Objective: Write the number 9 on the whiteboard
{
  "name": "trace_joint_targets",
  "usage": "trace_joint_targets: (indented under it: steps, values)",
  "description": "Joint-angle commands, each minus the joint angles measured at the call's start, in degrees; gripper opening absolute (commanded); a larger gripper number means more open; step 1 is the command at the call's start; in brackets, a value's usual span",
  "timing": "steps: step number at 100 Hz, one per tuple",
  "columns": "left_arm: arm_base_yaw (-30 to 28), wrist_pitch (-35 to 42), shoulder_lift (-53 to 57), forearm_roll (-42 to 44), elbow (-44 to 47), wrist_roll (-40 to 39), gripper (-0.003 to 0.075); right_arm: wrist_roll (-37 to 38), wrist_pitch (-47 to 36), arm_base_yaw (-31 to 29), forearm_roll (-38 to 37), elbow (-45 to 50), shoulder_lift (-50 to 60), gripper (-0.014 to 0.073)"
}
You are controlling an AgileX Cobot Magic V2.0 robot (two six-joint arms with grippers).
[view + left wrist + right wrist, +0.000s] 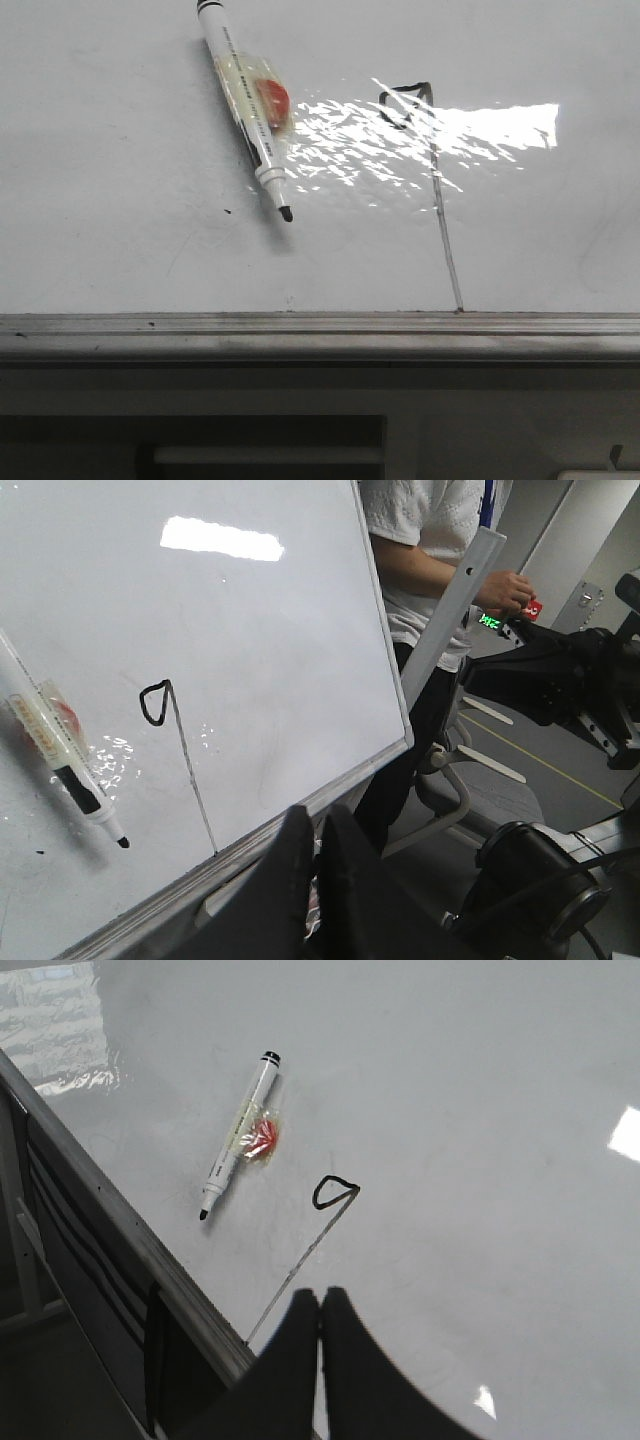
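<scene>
Front view | number 9 (437, 190) partly lost in whiteboard (120, 250) glare

Bright rippled glare streaks the whiteboard (120, 150).

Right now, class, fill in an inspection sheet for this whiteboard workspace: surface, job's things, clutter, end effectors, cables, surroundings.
Surface: whiteboard stands upright, glossy, with glare and faint smudges.
Job's things: number 9 drawn, small loop, long tail reaching the edge rail; marker uncapped, stuck to the board beside it, taped red tag.
Clutter: tiny dark specks.
End effectors: left end effector and right end effector shut, empty.
Cables: dark cable at the lower right of the left wrist view.
Surroundings: person standing past the board.
</scene>
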State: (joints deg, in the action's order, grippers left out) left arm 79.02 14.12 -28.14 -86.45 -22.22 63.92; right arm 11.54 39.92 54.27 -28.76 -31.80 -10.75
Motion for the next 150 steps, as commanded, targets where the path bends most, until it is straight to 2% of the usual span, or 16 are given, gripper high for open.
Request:
trace_joint_targets:
  steps: [1,12,21,31,39,64,83,112,121,136,150]
  values:
    - [0.4,-0.3,-0.2,0.7,-1.6,0.0,-0.0020,0.1,-3.9,-0.3,-2.2,-1.4,-0.7,-0.0041]
    - [0.4,6.3,0.4,0.0,-1.3,0.0,-0.0020,0.1,-3.9,-0.3,-2.2,-1.4,-0.7,-0.0041]
    - [0.4,13.6,0.5,0.8,0.4,3.3,-0.0020,0.1,-3.9,-0.3,-2.3,-1.4,-0.7,-0.0041]
    - [-0.5,18.9,0.5,11.3,5.0,2.6,-0.0020,0.1,-3.9,-0.3,-2.3,-1.4,-0.7,-0.0041]
    - [-2.6,20.5,0.6,23.3,9.2,-2.4,-0.0020,0.1,-3.9,-0.3,-2.3,-1.4,-0.7,-0.0041]
    - [-17.2,20.8,0.7,42.3,15.7,-17.8,-0.0020,0.1,-3.9,-0.3,-2.3,-1.4,-0.7,-0.0041]
    - [-29.5,20.2,3.7,52.6,18.5,-26.7,-0.0020,0.1,-3.9,-0.3,-2.3,-1.4,-0.7,-0.0041]
    - [-50.2,9.4,18.6,62.5,22.0,-28.6,-0.0020,0.1,-3.9,-0.3,-2.3,-1.4,-0.7,-0.0041]
    - [-56.2,5.5,22.5,67.2,23.4,-34.9,-0.0020,0.1,-3.9,-0.3,-2.3,-1.4,-0.7,-0.0041]
    - [-63.8,-7.3,25.8,74.9,23.4,-47.6,-0.0020,0.1,-3.9,-0.3,-2.3,-1.4,-0.7,-0.0041]
    - [-68.5,-17.3,25.9,76.0,23.4,-52.0,-0.0020,0.1,-3.9,-0.3,-2.3,-1.4,-0.7,-0.0041]
